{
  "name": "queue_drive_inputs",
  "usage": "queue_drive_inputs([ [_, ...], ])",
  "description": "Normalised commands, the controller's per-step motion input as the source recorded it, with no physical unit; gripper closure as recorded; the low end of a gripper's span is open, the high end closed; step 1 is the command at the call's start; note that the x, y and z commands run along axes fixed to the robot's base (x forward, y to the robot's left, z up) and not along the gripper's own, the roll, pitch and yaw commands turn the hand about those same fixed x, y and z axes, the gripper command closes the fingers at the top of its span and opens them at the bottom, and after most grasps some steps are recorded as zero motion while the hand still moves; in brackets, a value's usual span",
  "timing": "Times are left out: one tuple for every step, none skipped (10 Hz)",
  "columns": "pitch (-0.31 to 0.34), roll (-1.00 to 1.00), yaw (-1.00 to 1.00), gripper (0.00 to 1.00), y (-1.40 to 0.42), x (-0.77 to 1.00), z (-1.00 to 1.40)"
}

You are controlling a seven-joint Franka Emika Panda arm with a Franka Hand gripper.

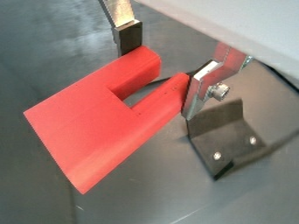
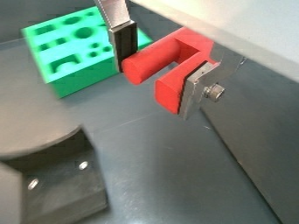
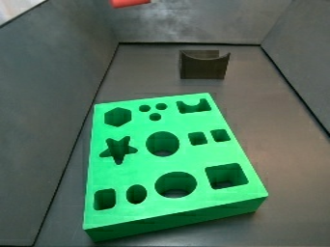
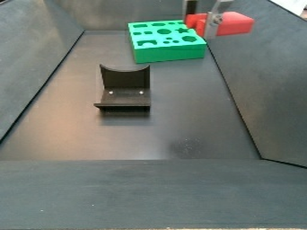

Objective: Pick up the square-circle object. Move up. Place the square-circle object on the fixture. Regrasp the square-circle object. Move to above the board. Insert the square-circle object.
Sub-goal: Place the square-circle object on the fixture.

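A dark grey floor [image 4: 156, 144] is bounded by sloped walls. The small red plastic square-circle object [image 2: 170, 63] is clamped between the gripper [image 2: 158, 66] fingers, raised clear. Pickup is judged done; placement on the dark notched fixture [image 4: 122, 88], regrasp and insertion into the green board [image 3: 168, 159] remain.

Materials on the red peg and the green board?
Peg, held off the floor in the gripper: looks like matte red plastic, flat even colour, faint layer lines, perhaps 3D-printed. Board: likely matte green plastic, uniform colour, crisp cut-outs.
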Motion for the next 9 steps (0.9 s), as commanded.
queue_drive_inputs([
  [0.011, -0.06, 1.0, 1.0, -0.07, 1.0, 0.03],
  [0.016, -0.06, 1.0, 1.0, -0.07, 1.0, 0.03],
  [0.02, -0.06, 1.0, 1.0, -0.06, 1.0, 0.03],
  [0.03, -0.07, 1.0, 1.0, -0.06, 1.0, 0.02],
  [0.035, -0.07, 1.0, 1.0, -0.06, 1.0, 0.02],
  [0.047, -0.07, 1.0, 1.0, -0.05, 1.0, 0.01],
  [0.06, -0.08, 1.0, 1.0, -0.05, 1.0, 0.01],
  [0.072, -0.08, 1.0, 1.0, -0.05, 1.0, 0.01],
  [0.087, -0.09, 1.0, 1.0, -0.04, 1.0, 0.01],
])
